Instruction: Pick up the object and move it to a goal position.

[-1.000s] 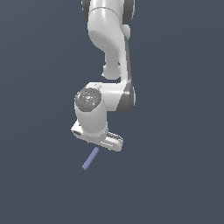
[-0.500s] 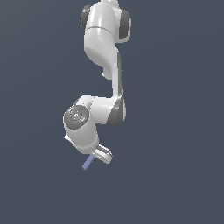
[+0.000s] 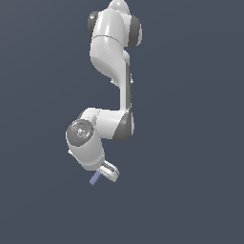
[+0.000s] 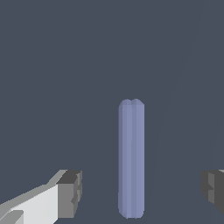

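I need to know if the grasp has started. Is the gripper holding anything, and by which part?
Nothing is held. In the wrist view the blue bar lies between the open gripper fingers, with clear gaps on both sides.

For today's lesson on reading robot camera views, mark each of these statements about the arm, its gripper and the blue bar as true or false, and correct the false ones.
1. The gripper is open. True.
2. The periwinkle-blue bar is clamped by both fingers. False: in the wrist view, gaps show on either side of it.
3. The bar lies between the two fingers. True.
4. The bar is bent into an L. False: it is straight.
5. In the exterior view, the bar is partly hidden by the gripper. True.
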Robot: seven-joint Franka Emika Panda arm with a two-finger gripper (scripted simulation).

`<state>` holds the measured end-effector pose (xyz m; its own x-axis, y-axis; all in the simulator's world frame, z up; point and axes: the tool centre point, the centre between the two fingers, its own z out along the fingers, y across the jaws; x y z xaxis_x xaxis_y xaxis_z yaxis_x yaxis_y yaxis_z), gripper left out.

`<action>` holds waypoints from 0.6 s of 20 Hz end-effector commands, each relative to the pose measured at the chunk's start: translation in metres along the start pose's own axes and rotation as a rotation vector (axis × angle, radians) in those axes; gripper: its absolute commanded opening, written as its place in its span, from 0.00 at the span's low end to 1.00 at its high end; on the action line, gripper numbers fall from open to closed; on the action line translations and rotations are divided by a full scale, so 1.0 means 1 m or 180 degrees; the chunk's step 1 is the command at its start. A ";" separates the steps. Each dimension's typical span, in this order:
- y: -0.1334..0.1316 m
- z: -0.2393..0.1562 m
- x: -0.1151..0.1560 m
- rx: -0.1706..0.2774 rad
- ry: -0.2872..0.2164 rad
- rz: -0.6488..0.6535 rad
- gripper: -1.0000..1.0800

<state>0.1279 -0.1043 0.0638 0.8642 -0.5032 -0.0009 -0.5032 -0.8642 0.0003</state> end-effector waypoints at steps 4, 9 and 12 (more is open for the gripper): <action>0.000 0.009 0.000 0.0001 0.0001 0.0001 0.96; 0.000 0.036 -0.001 0.0001 0.0002 0.0005 0.96; 0.000 0.047 -0.001 0.0001 0.0002 0.0007 0.96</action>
<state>0.1269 -0.1043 0.0221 0.8631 -0.5050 -0.0013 -0.5050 -0.8631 0.0003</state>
